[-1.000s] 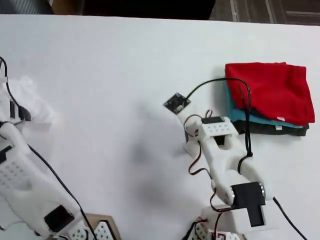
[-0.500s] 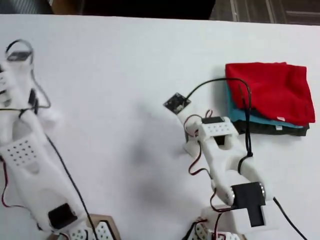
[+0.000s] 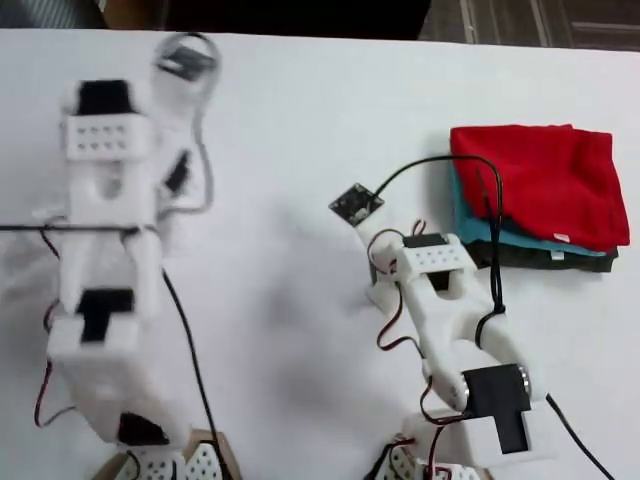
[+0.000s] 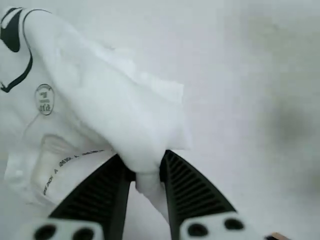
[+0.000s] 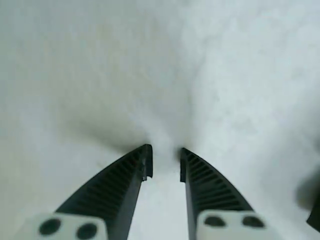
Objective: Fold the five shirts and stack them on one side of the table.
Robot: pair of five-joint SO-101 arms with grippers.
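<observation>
My left gripper is shut on a bunched fold of a white shirt, which hangs from the jaws and trails over the white table. In the high view the left arm stands over the table's left part. A folded stack lies at the right: a red shirt on top, a teal one under it, a dark one at the bottom. My right gripper points down at bare table just left of the stack, its fingers slightly open with nothing between them.
The right arm sits between the table's middle and the stack, with its black cable looping over the red shirt's corner. The table top between the two arms is bare white.
The left arm has swung from the table's left edge up and toward the far middle, pulling the white shirt with it. The right arm and the stack have not moved.
</observation>
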